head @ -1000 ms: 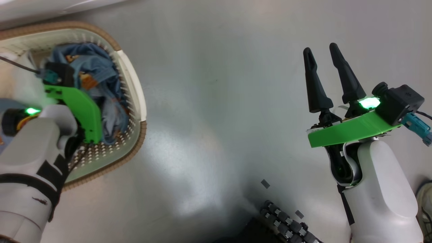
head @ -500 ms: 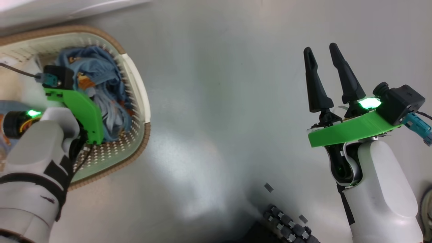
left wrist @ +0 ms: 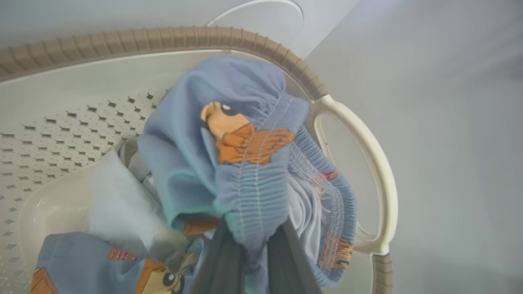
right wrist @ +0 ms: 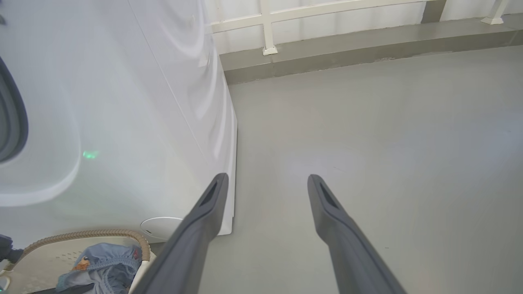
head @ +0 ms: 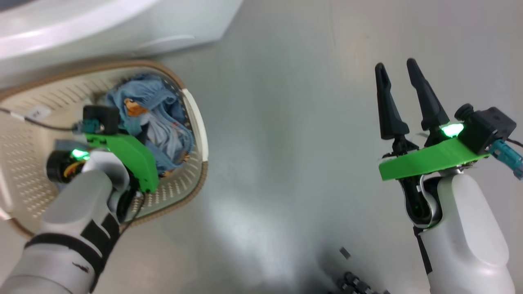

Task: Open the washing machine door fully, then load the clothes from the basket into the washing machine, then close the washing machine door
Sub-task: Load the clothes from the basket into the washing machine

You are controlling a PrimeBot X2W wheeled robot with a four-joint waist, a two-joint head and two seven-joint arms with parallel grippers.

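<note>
One basket (head: 196, 122), one washing machine (head: 122, 20) and two robot hands are in view. The clothes (head: 165, 122) are a tangled heap, so an exact count is not possible — at least two printed pieces can be told apart in the left wrist view.

The basket is cream-white plastic with rows of small holes, a brown woven-look rim and a looped side handle. It stands on a grey floor (head: 286, 163), just in front of the washing machine's white front. It is near the machine's lower corner, where a round white cover (right wrist: 161, 227) is set into the panel.

The clothes lie inside the basket, bunched against the end with the looped handle, the end that faces the open floor. They are light-blue fabric with orange cartoon figures, rows of gathered elastic stitching and some paler, whitish parts. A second printed piece lies lower in the basket, beside the main bunch.

The left hand (left wrist: 251, 261) reaches down into the basket. Its two dark fingers (left wrist: 220, 265) are clenched together on a fold of the blue fabric, and a gathered elastic band drapes over and around their tips.

The right hand (head: 395, 67) is well apart from the basket, over bare floor. Its fingers are spread wide with nothing between them — it holds and touches nothing.
</note>
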